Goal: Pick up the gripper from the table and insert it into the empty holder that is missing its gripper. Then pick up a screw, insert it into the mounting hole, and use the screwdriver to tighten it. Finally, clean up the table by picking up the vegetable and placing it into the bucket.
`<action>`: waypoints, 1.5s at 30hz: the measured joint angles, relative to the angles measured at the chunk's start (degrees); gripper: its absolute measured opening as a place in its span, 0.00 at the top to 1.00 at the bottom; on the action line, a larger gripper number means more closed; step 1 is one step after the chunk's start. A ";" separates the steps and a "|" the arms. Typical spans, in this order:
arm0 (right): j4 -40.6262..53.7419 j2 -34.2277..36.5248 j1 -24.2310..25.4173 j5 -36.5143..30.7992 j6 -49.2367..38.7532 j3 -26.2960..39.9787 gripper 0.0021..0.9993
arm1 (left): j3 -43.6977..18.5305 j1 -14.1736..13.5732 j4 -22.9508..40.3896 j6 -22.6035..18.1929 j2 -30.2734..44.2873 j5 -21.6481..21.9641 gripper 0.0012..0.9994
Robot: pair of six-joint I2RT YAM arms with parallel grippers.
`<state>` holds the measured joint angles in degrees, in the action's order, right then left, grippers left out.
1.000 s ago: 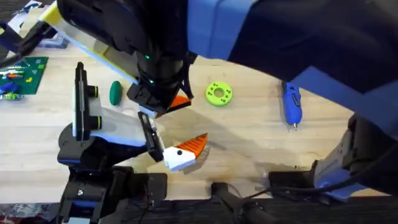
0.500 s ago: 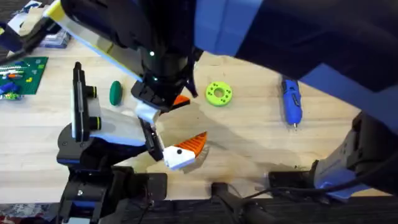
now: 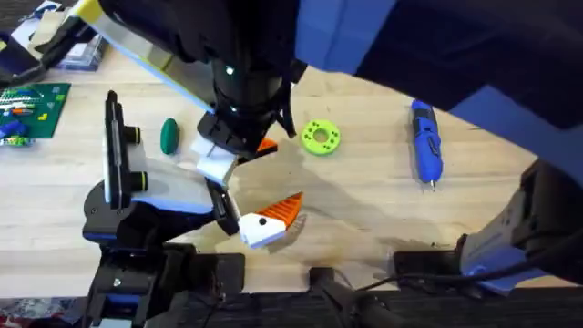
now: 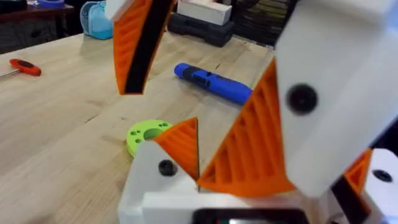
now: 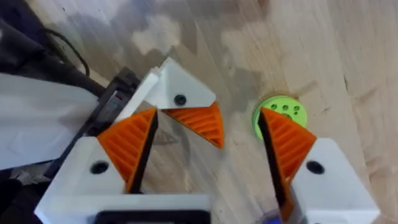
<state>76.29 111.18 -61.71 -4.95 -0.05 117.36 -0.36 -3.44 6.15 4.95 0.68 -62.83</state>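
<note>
Right gripper (image 5: 205,149): fingers spread, nothing between, centre of overhead frame.
Left gripper (image 3: 266,221): fingers spread.
Gripper: not identifiable.
Screwdriver (image 3: 426,152): right, on table (image 3: 364,196).
Vegetable (image 3: 169,136): upper left.

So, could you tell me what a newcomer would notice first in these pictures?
The big dark-and-blue right arm sweeps across the overhead view, the right hand open above the middle of the table, beside the lime-green ring disc. Nearer the bases sits the white-and-orange left hand, and the blue screwdriver lies alone to the right.
</note>
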 joint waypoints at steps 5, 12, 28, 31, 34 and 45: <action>-0.04 0.00 0.00 0.00 0.00 0.00 0.01 | 0.00 0.00 0.00 -0.02 0.01 0.02 0.01; -0.04 0.00 0.00 0.02 0.00 0.00 0.01 | 0.00 0.00 0.00 -0.02 -0.01 0.02 0.01; 0.94 0.00 -1.11 2.28 0.04 6.29 0.00 | 0.00 0.00 -0.02 -0.42 0.01 0.02 0.01; 0.94 0.00 -1.11 2.37 0.04 6.29 0.00 | 0.00 0.00 -0.02 -0.42 -0.01 0.02 0.01; 0.95 0.00 -1.11 2.47 0.04 6.29 0.00 | 0.00 0.00 -0.02 -0.42 -0.01 0.02 0.01; 0.94 0.00 -1.11 2.47 0.04 6.29 0.00 | 0.00 0.00 -0.02 -0.42 0.00 0.04 0.01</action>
<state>77.23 111.18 -62.83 -2.48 -0.01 123.66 -0.36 -3.44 6.13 4.54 0.68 -62.78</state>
